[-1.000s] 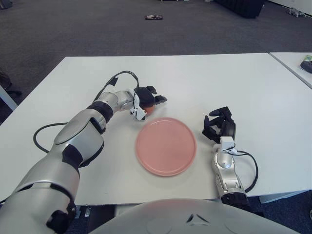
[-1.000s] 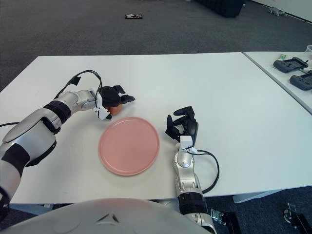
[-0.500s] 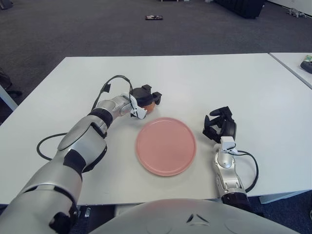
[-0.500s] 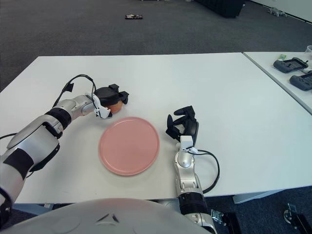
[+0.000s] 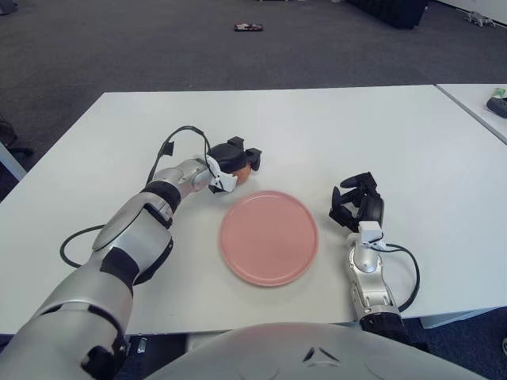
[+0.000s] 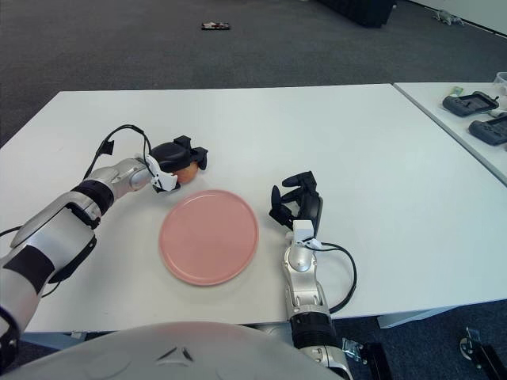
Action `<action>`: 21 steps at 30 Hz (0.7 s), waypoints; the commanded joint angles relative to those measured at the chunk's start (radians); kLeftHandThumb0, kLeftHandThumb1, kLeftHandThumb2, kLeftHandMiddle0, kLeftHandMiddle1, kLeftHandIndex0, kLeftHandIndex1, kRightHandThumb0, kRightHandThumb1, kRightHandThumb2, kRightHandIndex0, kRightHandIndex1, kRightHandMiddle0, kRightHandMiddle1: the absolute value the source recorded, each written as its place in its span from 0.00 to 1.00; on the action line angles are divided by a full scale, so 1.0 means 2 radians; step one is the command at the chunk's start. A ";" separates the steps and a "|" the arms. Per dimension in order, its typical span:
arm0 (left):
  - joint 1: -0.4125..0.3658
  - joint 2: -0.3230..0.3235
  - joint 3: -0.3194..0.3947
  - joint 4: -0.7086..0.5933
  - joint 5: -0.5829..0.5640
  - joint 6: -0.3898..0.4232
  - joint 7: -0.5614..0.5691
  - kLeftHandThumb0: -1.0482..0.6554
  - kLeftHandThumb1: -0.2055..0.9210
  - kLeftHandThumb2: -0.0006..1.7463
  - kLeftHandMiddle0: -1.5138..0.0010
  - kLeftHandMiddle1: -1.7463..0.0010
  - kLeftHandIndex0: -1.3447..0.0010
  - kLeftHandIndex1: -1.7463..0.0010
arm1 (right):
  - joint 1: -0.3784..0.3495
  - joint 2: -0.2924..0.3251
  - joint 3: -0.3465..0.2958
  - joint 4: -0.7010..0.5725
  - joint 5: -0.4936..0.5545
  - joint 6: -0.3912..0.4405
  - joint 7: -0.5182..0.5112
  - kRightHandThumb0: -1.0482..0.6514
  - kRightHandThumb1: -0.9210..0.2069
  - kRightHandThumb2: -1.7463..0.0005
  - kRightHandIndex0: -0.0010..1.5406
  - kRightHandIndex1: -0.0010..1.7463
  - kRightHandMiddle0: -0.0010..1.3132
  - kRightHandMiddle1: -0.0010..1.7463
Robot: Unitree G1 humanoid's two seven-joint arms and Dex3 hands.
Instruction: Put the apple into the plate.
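An orange-red apple lies on the white table just behind the far left rim of the round pink plate. My left hand sits over the apple with its black fingers curled down around it, so only a sliver of the fruit shows. The plate holds nothing. My right hand shows to the right of the plate, fingers loosely curled, holding nothing.
A black cable loops from the left forearm. A second white table with dark devices on it stands at the right. Dark carpet lies beyond the far edge, with a small object on it.
The left hand moved back from the plate's rim, then closed its spread fingers down over the apple. The right hand has not moved.
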 commanded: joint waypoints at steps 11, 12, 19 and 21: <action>0.034 -0.005 0.031 0.005 -0.038 0.021 -0.075 0.62 0.09 0.99 0.35 0.10 0.48 0.00 | -0.003 -0.001 -0.004 -0.008 0.000 -0.002 0.000 0.38 0.28 0.45 0.43 0.93 0.30 1.00; 0.036 -0.004 0.034 0.003 -0.040 0.021 -0.071 0.62 0.09 0.99 0.35 0.11 0.48 0.00 | -0.004 -0.001 -0.004 -0.008 0.000 -0.003 -0.001 0.38 0.29 0.44 0.43 0.93 0.30 1.00; 0.045 -0.006 0.051 -0.005 -0.053 0.027 -0.056 0.62 0.08 0.99 0.34 0.11 0.48 0.00 | -0.005 0.000 -0.004 -0.005 0.000 -0.006 -0.003 0.38 0.29 0.44 0.43 0.94 0.30 1.00; 0.049 -0.008 0.060 -0.005 -0.063 0.025 -0.057 0.61 0.08 0.99 0.34 0.11 0.48 0.00 | -0.006 0.000 -0.004 -0.004 0.000 -0.007 -0.003 0.38 0.29 0.44 0.44 0.94 0.30 1.00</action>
